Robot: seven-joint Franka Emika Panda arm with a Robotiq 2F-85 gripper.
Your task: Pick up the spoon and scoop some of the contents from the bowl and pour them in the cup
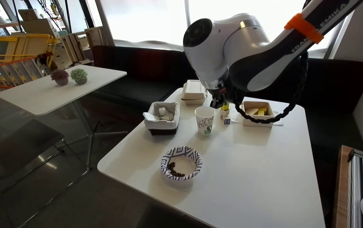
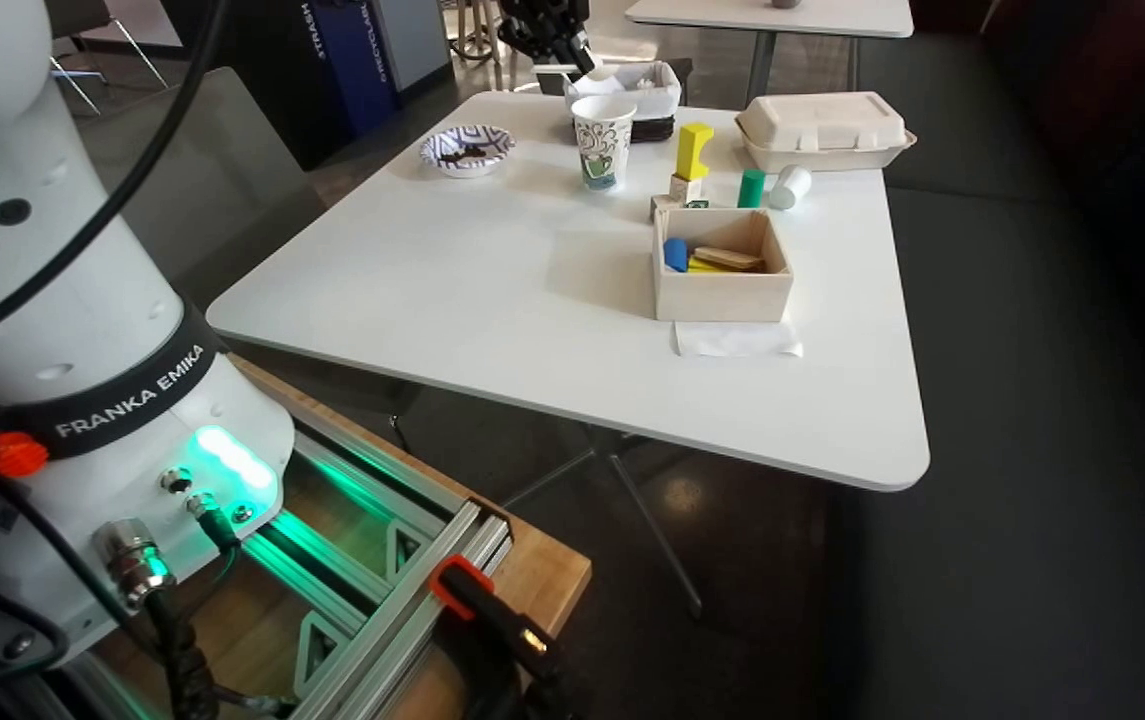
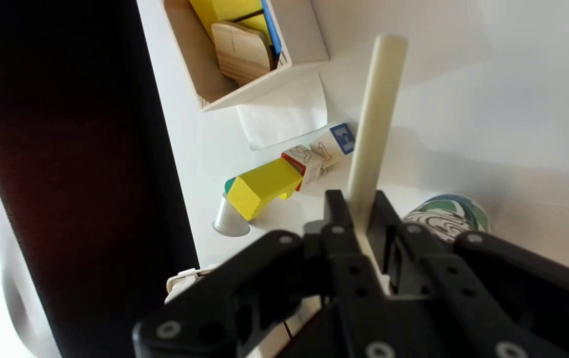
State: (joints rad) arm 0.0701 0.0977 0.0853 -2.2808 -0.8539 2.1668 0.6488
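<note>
Wrist view: spoon (image 3: 376, 114) clamped by its shaft in the pincer (image 3: 359, 200), presumably leaving the unseen scooping end free. In an exterior view, lower centre, contents (image 1: 176, 173) are banked in the bowl (image 1: 186, 164); above, the cup (image 1: 204, 123) is stood upright, likely for a short pour.

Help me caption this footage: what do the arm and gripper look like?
The arm is white and rounded, with black sections lettered FRANKA EMIKA, an orange band, a knobbly black cable and a green-glowing base light. The gripper is black and jointed, with round grey screw heads.
</note>
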